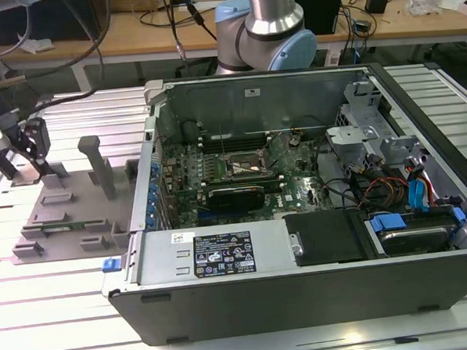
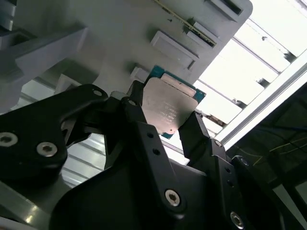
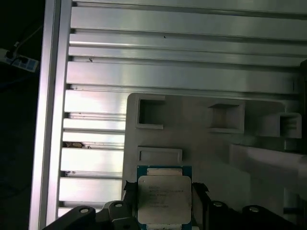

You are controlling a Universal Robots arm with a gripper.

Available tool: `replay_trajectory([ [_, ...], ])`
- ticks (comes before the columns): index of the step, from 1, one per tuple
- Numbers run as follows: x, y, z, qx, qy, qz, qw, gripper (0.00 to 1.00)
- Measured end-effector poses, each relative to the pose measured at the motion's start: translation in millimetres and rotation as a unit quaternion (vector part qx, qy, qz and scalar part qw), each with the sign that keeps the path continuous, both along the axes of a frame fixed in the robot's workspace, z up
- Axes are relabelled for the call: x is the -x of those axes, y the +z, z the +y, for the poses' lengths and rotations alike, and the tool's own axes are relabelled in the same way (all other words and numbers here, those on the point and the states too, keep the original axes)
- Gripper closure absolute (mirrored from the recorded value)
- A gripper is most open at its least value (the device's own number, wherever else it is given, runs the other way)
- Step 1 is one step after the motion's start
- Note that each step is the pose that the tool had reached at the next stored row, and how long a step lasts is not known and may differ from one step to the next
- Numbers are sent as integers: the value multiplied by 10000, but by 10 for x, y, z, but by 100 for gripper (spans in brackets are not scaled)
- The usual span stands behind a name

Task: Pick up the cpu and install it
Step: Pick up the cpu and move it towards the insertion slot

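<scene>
The cpu is a small square chip with a silver-grey metal top and a green edge. It sits between my gripper's two black fingers, which press on its opposite sides. In the second wrist view the cpu shows against the grey plastic tray, with the gripper shut on it. The chip hangs above the tray. At the exterior view's left, the gripper is low over the far end of the tray. The motherboard's dark socket frame lies inside the open computer case.
The open computer case fills the middle and right of the exterior view, with its metal wall facing the tray. Upright grey posts stand on the tray near the gripper. The ribbed aluminium table runs underneath. The arm's base stands behind the case.
</scene>
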State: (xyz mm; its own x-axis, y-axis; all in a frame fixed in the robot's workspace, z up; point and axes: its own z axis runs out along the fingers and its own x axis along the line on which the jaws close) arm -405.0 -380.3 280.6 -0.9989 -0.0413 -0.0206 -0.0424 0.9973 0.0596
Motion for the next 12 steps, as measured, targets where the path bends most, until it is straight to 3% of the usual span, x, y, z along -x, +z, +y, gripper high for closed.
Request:
replay_trajectory([
  [2,0,41,2,0,0,0,10000,46],
  [7,0,593,42,0,0,-13,10000,46],
  [12,0,796,65,0,0,-20,10000,46],
])
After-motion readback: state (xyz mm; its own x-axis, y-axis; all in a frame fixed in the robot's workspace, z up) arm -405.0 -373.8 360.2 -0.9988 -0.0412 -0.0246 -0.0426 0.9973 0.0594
